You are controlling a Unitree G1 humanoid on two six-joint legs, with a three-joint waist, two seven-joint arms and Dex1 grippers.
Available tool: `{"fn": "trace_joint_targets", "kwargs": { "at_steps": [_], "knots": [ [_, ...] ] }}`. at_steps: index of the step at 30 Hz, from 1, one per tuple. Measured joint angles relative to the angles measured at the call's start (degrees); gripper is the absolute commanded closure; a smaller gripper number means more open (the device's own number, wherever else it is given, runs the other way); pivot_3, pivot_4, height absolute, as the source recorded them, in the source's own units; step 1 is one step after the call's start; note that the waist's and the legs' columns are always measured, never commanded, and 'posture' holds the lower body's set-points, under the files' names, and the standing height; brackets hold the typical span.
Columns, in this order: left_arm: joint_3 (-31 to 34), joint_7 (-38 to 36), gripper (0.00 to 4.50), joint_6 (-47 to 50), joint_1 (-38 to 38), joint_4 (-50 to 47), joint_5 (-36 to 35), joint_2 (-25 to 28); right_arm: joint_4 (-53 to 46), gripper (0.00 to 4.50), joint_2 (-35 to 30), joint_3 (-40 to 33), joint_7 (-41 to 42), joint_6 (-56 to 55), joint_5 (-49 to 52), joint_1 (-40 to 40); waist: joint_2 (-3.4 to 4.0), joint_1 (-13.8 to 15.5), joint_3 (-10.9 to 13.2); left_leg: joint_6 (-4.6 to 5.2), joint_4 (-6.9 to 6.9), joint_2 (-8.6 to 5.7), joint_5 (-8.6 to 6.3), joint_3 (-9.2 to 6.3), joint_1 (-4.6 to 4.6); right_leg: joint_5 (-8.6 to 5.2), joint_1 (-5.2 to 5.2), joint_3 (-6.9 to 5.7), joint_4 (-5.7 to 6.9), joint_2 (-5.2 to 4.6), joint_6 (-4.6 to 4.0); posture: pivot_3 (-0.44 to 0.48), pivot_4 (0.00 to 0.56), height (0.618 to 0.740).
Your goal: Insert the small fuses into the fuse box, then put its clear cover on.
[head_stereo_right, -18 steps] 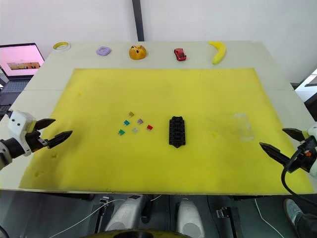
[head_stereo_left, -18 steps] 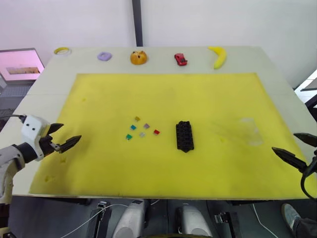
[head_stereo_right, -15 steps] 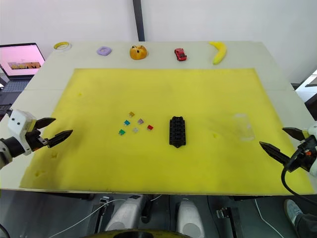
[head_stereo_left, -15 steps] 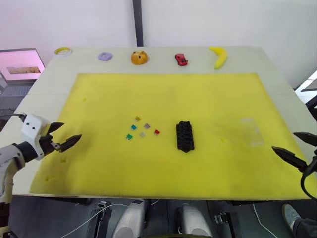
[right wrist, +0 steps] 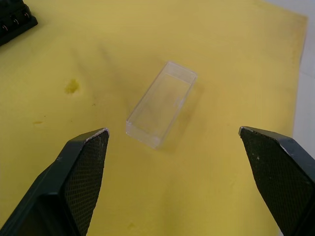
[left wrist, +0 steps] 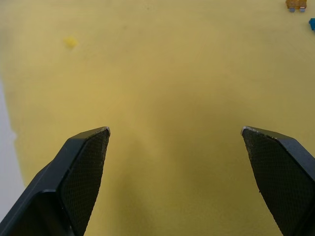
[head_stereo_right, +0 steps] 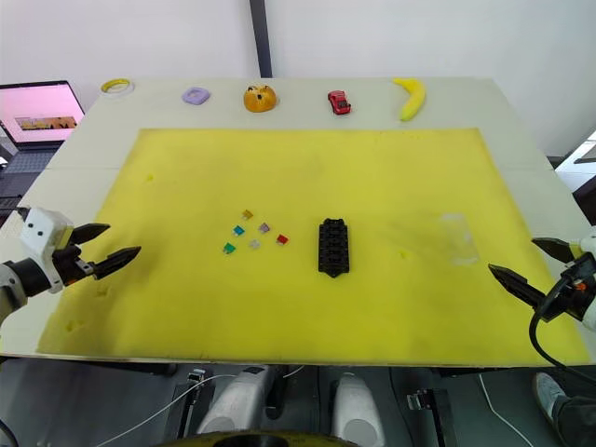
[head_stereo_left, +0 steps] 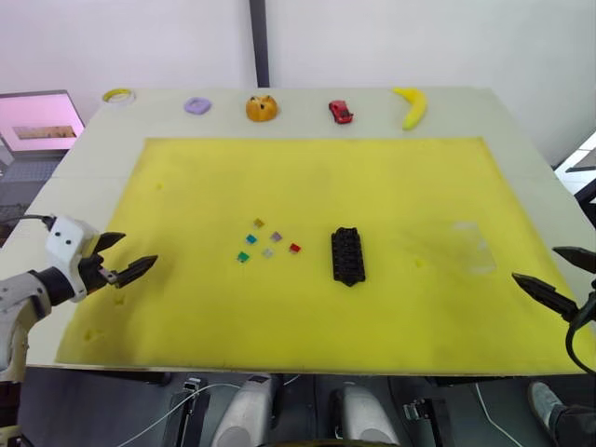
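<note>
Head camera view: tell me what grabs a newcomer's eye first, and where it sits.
The big yellow mat covers most of the table, with the black fuse box near its middle and the small fuses scattered just to its left. Along the far edge lie a banana and a red toy car.

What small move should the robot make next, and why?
Probably bring the left gripper toward the fuses. It is open, empty and on their side, they lie loose on the mat beside the fuse box, and the cover goes on last.
</note>
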Motion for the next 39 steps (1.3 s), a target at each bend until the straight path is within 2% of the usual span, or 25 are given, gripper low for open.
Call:
{"fn": "trace_joint_targets", "kwargs": {
  "at_steps": [14, 24, 28, 32, 34, 39],
  "knots": [
    [-0.9, 0.9, 0.0, 0.4, -0.8, -0.5, -0.3, -1.2, 0.8, 0.04, 0.0, 0.7, 0.0, -2.0, -0.9, -0.4, 0.0, 0.0, 0.0, 0.0, 0.02, 0.0, 0.0, 0.0, 0.01, 0.02, 0.03, 0.0, 0.01, 0.01, 0.03, 0.0, 0.15, 0.735],
    [-1.0, 0.1, 0.0, 6.3, 0.1, -6.8, -2.3, -1.0, 0.8, 0.04, 0.4, 0.7, -0.4, -2.8, -1.0, -0.2, 0.0, 0.0, 0.0, 0.0, 0.05, 0.0, 0.0, 0.0, 0.03, 0.02, 0.08, 0.0, 0.01, 0.01, 0.04, 0.0, 0.15, 0.735],
    [-1.0, 0.5, 0.0, 10.0, 0.1, -10.0, -4.4, -1.1, -2.0, 0.04, 0.7, 1.0, -1.1, -2.6, -0.8, -0.1, 0.01, 0.0, 0.0, 0.01, 0.05, 0.0, 0.0, 0.0, 0.03, 0.02, 0.09, 0.0, 0.02, 0.01, 0.04, 0.0, 0.15, 0.735],
    [-0.5, 2.8, 0.0, 17.1, 2.0, -17.6, -9.7, -2.6, -8.0, 0.04, 0.6, 1.9, -2.1, 0.2, 1.9, -1.2, 0.0, -0.1, 0.0, 0.01, 0.06, 0.01, 0.01, 0.0, 0.03, 0.03, 0.22, 0.0, 0.03, 0.01, 0.05, 0.0, 0.15, 0.735],
    [-0.4, 4.6, 0.0, 21.7, 4.0, -23.1, -13.9, -4.1, -12.4, 0.04, 0.6, 4.1, -3.2, 2.5, 4.7, -2.8, 0.0, -0.3, 0.0, 0.01, 0.08, 0.01, 0.01, 0.0, 0.03, 0.03, 0.25, 0.0, 0.09, 0.02, 0.05, 0.0, 0.15, 0.735],
    [3.4, 10.6, 0.0, 32.0, 6.2, -29.0, -24.7, -7.9, -19.7, 0.04, 0.7, 10.9, -6.6, 7.5, 11.1, -8.2, 0.01, -0.1, 0.0, 0.01, 0.14, 0.02, 0.01, -0.01, 0.04, 0.02, 0.21, -0.01, 0.11, 0.02, 0.04, 0.0, 0.15, 0.735]
  ]
}}
